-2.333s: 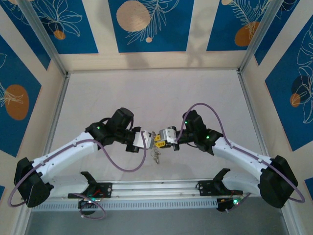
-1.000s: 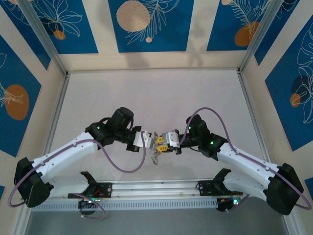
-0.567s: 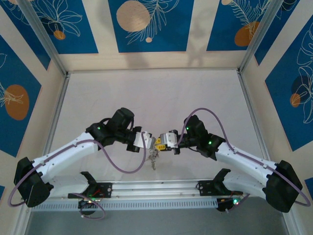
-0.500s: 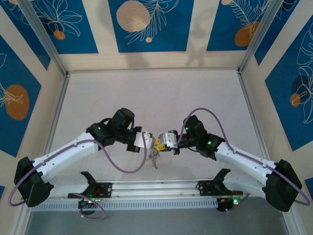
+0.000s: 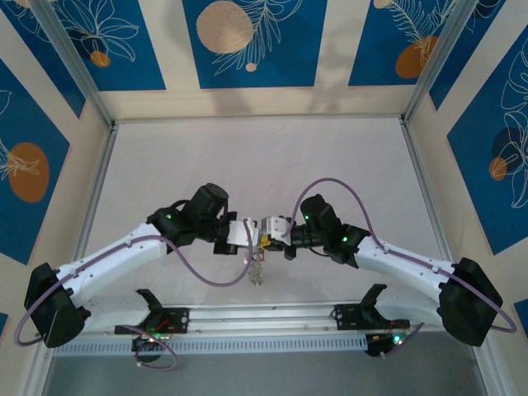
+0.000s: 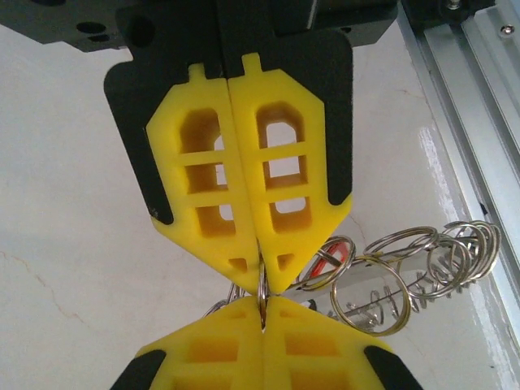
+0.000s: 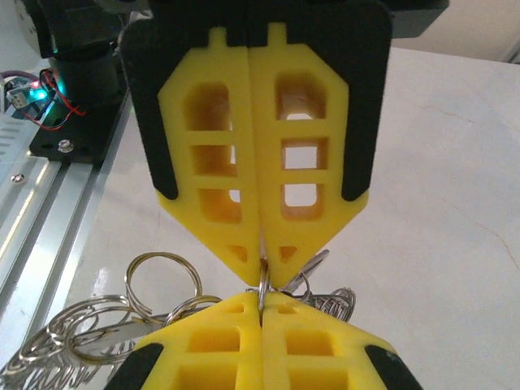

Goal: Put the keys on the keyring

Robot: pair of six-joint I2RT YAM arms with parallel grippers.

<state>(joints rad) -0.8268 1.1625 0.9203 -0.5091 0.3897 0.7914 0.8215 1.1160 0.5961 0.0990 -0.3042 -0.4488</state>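
left wrist view: the keyring [image 6: 262, 289] shows as a thin grey metal edge standing upright, pinched right at the tips of the left claw [image 6: 261, 270], whose yellow fingers [image 6: 207, 187] are pressed flat together on it. directly opposite, tip to tip with that claw, the right claw [image 7: 262, 275] is clenched on the same edge, its own yellow pads closed with no gap. to the right of the left claw's tips a bunch of small silvery loops [image 6: 422, 260] fans out from the ring, and a small red tag [image 6: 323, 262] sits among them just beside the fingertips. in the right wrist view the same loops spread out below and to the left of the right claw's tips.

from the top external view the two claws meet nose to nose, and the bunch hangs down just beneath the meeting point, toward the arm bases. under both claws lies the pale table [image 5: 247, 165]. an aluminium rail [image 5: 264, 318] runs along its near edge, behind the claws, between the two black arm mounts.
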